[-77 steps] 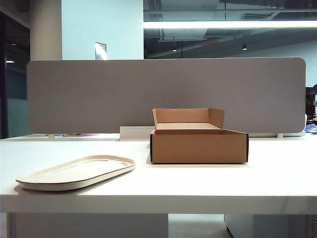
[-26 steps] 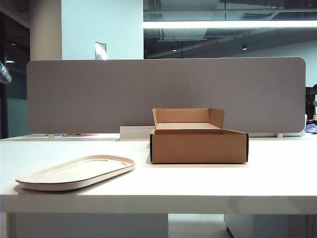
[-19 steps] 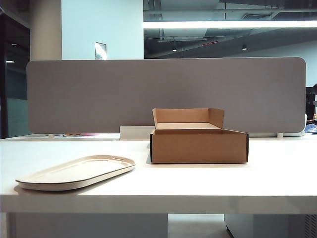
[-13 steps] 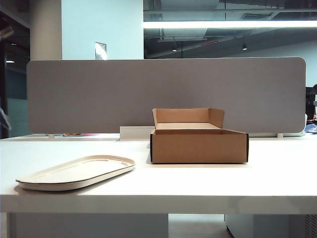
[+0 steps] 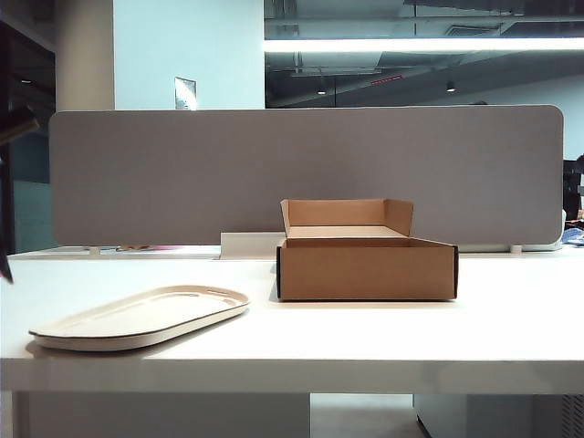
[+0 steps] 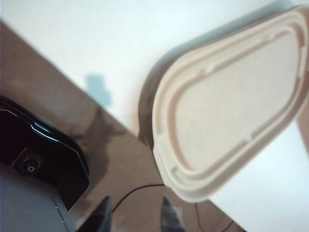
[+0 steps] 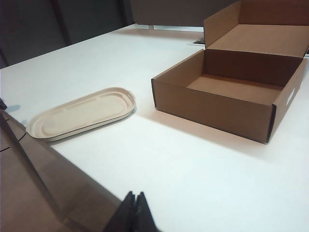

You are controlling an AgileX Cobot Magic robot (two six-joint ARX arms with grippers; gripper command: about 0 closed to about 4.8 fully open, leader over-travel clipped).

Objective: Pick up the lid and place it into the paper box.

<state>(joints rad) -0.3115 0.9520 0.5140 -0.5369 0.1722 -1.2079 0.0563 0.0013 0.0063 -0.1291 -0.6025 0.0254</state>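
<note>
The cream oval lid lies flat on the white table, left of the brown paper box, which stands open with its flaps up at the back. My left gripper is open with nothing between its fingers. It hangs past the table's edge over the floor, just short of the lid and not touching it. My right gripper is shut and empty at the table's front edge, well back from the lid and the box.
A grey partition panel runs along the back of the table, with a low white block in front of it. A thin cable lies on the brown floor beside a dark machine base.
A dark part of the left arm has come into the far left edge of the exterior view. The lid and the box have not moved.
</note>
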